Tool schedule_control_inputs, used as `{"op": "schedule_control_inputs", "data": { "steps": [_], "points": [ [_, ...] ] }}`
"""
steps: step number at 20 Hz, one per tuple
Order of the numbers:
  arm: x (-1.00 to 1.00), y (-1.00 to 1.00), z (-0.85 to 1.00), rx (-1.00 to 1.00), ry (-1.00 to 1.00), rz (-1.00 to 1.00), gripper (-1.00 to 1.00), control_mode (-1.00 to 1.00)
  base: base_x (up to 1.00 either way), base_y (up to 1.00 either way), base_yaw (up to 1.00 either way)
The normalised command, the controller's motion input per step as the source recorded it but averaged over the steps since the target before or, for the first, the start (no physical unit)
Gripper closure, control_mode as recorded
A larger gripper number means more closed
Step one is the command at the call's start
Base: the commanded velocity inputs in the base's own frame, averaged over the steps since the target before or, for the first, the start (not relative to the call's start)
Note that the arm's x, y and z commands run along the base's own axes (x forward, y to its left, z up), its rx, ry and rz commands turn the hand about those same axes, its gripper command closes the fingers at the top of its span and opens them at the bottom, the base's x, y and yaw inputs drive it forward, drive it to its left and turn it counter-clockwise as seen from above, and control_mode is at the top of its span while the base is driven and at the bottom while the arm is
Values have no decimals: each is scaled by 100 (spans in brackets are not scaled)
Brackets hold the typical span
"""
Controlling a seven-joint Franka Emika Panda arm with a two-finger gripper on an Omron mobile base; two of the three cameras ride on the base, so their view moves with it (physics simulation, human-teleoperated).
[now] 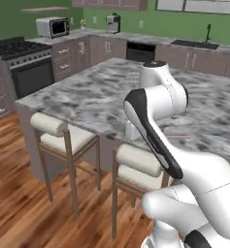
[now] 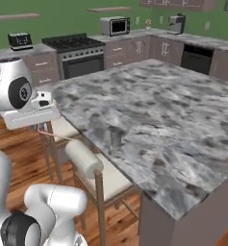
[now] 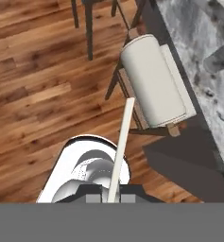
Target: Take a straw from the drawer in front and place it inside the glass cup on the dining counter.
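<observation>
My gripper [image 3: 107, 198] is shut on the straw [image 3: 122, 142], a thin pale stick that runs up from the fingertips over a stool. From the right base the straw [image 2: 62, 136] is a fine reddish line reaching from my hand toward the near edge of the dining counter [image 2: 173, 110]. The glass cup [image 2: 115, 136] stands upright on the marbled top close to that edge, a short way past the straw's tip. In the left base view the straw [image 1: 177, 137] shows as a faint line beside the arm, above the dining counter [image 1: 87, 97]. The drawer is out of view.
Two stools with cream seats and padded backs [image 1: 53, 127] [image 1: 140, 162] stand against the island's near side, on a wood floor [image 1: 19, 203]; one stool back [image 3: 153, 80] lies right under the straw. A stove [image 1: 24, 60] and cabinets line the far walls.
</observation>
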Motion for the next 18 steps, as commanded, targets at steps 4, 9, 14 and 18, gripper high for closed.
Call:
{"op": "schedule_control_inputs", "data": {
  "steps": [4, 9, 14, 18],
  "points": [
    [0, 0, 0, 0, 0, 0, 100, 100, 15, 28, -81],
    [0, 0, 0, 0, 0, 0, 100, 100, 2, 29, -80],
    [0, 0, 0, 0, 0, 0, 100, 100, 0, 32, -76],
    [0, 0, 0, 0, 0, 0, 100, 100, 1, 42, -59]
  ]
}}
